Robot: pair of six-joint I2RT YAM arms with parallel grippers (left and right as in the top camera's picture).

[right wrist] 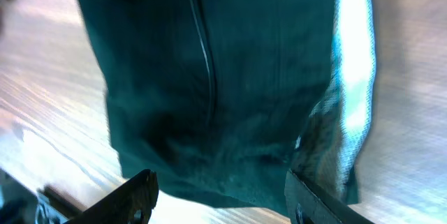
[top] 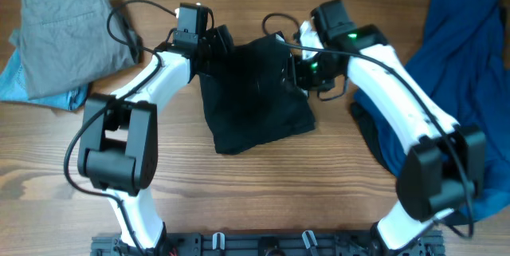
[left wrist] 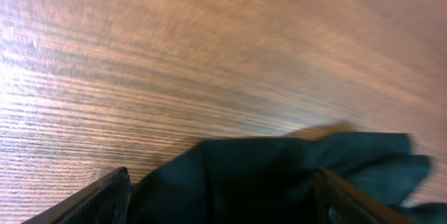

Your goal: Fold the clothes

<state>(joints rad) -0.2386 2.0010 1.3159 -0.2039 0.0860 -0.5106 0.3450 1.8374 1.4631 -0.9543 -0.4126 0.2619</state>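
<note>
One pair of black shorts lies at upper centre of the table. One pair of grey trousers is at upper left and one blue garment at right. There are two pincers. The left pincer gapes wide and the right pincer is partly open, both unclenched, with shorts cloth between their fingers.

Our left arm and right arm wear white shells between bulky black joints; thin black cables loop near both wrists, a green light glows on the right, fingers black
</note>
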